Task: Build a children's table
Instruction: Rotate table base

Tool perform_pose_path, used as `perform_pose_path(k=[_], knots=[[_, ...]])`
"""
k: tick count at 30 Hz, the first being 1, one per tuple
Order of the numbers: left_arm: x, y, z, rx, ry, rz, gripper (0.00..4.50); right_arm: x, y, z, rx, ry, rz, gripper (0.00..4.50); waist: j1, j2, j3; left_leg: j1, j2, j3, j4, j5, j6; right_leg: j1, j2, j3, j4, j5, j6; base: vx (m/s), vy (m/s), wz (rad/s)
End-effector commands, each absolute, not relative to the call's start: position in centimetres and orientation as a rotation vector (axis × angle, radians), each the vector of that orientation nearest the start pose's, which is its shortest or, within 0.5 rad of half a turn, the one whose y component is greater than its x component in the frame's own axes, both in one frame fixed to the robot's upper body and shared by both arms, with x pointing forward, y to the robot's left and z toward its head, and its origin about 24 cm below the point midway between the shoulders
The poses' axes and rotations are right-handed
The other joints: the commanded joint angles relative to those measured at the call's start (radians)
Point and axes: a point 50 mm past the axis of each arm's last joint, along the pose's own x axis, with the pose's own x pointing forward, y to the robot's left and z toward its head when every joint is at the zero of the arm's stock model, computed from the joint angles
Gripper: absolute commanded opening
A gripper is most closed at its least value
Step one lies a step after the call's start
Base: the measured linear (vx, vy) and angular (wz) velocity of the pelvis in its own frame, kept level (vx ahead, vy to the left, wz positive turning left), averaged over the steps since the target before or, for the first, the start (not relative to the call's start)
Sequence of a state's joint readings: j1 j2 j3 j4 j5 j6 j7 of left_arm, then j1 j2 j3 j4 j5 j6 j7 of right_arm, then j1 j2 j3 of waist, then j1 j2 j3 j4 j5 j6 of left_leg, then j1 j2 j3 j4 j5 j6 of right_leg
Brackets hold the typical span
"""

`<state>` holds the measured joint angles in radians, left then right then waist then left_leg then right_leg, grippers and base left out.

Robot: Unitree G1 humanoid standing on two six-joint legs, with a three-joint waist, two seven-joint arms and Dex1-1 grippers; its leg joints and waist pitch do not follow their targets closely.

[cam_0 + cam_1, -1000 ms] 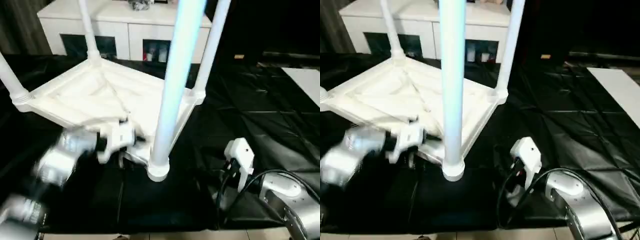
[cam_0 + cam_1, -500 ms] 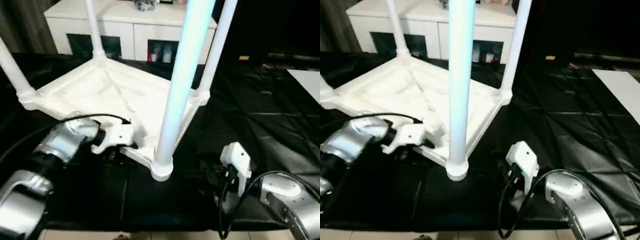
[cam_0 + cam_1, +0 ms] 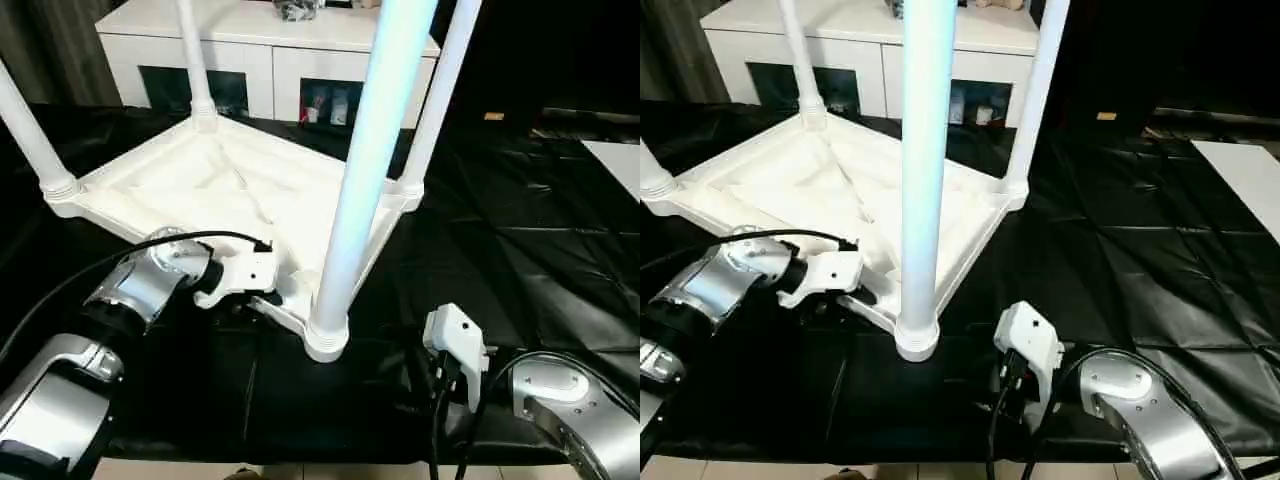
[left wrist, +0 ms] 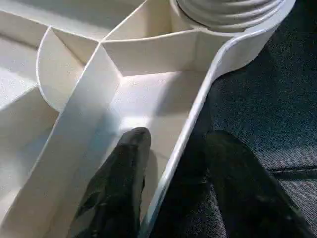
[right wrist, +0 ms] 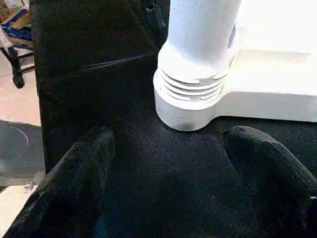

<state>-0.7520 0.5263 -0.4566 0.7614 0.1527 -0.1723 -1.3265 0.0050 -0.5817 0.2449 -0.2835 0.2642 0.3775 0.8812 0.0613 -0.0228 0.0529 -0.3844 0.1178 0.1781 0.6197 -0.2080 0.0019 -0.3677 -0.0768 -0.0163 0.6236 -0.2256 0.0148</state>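
The white tabletop [image 3: 225,180] lies upside down on black cloth with its ribbed underside up. Four white legs stand in its corner sockets, and the nearest leg [image 3: 365,170] rises from the near socket [image 3: 326,338]. My left gripper [image 4: 173,144] sits at the near rim beside that socket. One black finger [image 4: 126,163] is inside the rim and the other is outside, and the gripper is closing on the rim. My right gripper [image 5: 168,144] hovers low over the cloth, open, with its fingers spread wide in front of the near socket [image 5: 190,99] and clear of it.
A white cabinet [image 3: 250,45] with dark glass doors stands behind the table. Black cloth [image 3: 520,230] covers the floor to the right, with a white panel [image 3: 622,160] at the right edge. Pale floor shows along the near edge. Cables trail from both wrists.
My left arm has swung in from the left and settled with its fingers over the tabletop's near rim. My right arm has dropped slightly lower and nearer. The view has also shifted a little.
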Motion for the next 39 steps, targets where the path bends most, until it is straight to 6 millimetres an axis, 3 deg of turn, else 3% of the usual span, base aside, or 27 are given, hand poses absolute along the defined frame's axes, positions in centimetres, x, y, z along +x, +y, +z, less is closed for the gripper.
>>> perform_pose_path(k=[1, 9, 17, 20, 22, 26, 30, 34, 39], knots=[[32.6, 16.4, 6.5, 0.841, 0.582, -1.487, 1.68, 21.5, -15.4, 6.0, -0.247, 0.344, 1.115, 3.88, 0.003, 0.015, -0.052, 0.034, 0.123, -0.053, -0.108, -0.281, -0.018, 0.018, -0.101, 0.041, -0.063, -0.014, -0.3, 0.0, 0.0, 0.0], [32.0, 16.5, 5.4, 0.764, 0.692, -1.416, 1.14, 21.6, -15.4, 5.9, -0.247, 0.337, 1.095, 3.88, -0.002, 0.016, -0.05, 0.03, 0.123, -0.053, -0.107, -0.274, -0.005, 0.021, -0.102, 0.043, -0.065, -0.028, -0.306, 0.0, 0.0, 0.0], [30.9, 16.8, 4.7, 0.75, 0.773, -1.308, 0.74, 21.7, -15.7, 5.8, -0.258, 0.331, 1.066, 3.88, -0.019, 0.018, -0.045, 0.026, 0.122, -0.055, -0.108, -0.289, 0.005, 0.022, -0.103, 0.044, -0.074, -0.107, -0.298, 0.0, 0.0, 0.0], [31.3, 16.1, 4.9, 0.69, 0.716, -1.19, 0.67, 21.9, -15.7, 5.8, -0.26, 0.324, 1.041, 3.88, -0.02, 0.02, -0.045, 0.028, 0.121, -0.053, -0.105, -0.297, 0.006, 0.018, -0.101, 0.046, -0.079, -0.139, -0.297, 0.0, 0.0, 0.0], [31.0, 15.1, 5.2, 0.633, 0.654, -1.162, 0.59, 22.1, -15.7, 5.7, -0.251, 0.316, 1.008, 3.88, -0.025, 0.018, -0.047, 0.019, 0.12, -0.057, -0.107, -0.28, 0.011, 0.025, -0.101, 0.043, -0.076, -0.136, -0.29, 0.0, 0.0, 0.0], [30.4, 14.3, 4.9, 0.591, 0.666, -1.071, 0.44, 22.8, -16.0, 5.2, -0.236, 0.332, 0.878, 3.88, -0.031, 0.013, -0.049, 0.015, 0.118, -0.056, -0.105, -0.244, 0.025, 0.026, -0.099, 0.042, -0.074, -0.095, -0.289, 0.0, 0.0, 0.0], [29.6, 12.6, 5.0, 0.545, 0.605, -1.095, 0.33, 23.2, -16.1, 5.0, -0.211, 0.326, 0.816, 3.88, -0.028, 0.01, -0.05, 0.018, 0.116, -0.051, -0.098, -0.203, 0.051, 0.023, -0.095, 0.043, -0.078, -0.074, -0.294, 0.0, 0.0, 0.0], [29.1, 11.6, 5.0, 0.557, 0.534, -1.148, 0.08, 23.4, -16.2, 5.0, -0.2, 0.324, 0.782, 3.88, -0.023, 0.013, -0.05, 0.02, 0.117, -0.05, -0.1, -0.197, 0.068, 0.021, -0.091, 0.041, -0.078, -0.052, -0.286, 0.0, 0.0, 0.0], [29.0, 10.6, 5.5, 0.522, 0.439, -1.112, 0.03, 24.2, -16.8, 5.6, -0.161, 0.294, 0.69, 3.88, -0.025, 0.003, -0.051, 0.02, 0.116, -0.046, -0.098, -0.175, 0.075, 0.022, -0.092, 0.04, -0.077, -0.052, -0.281, 0.0, 0.0, 0.0]])
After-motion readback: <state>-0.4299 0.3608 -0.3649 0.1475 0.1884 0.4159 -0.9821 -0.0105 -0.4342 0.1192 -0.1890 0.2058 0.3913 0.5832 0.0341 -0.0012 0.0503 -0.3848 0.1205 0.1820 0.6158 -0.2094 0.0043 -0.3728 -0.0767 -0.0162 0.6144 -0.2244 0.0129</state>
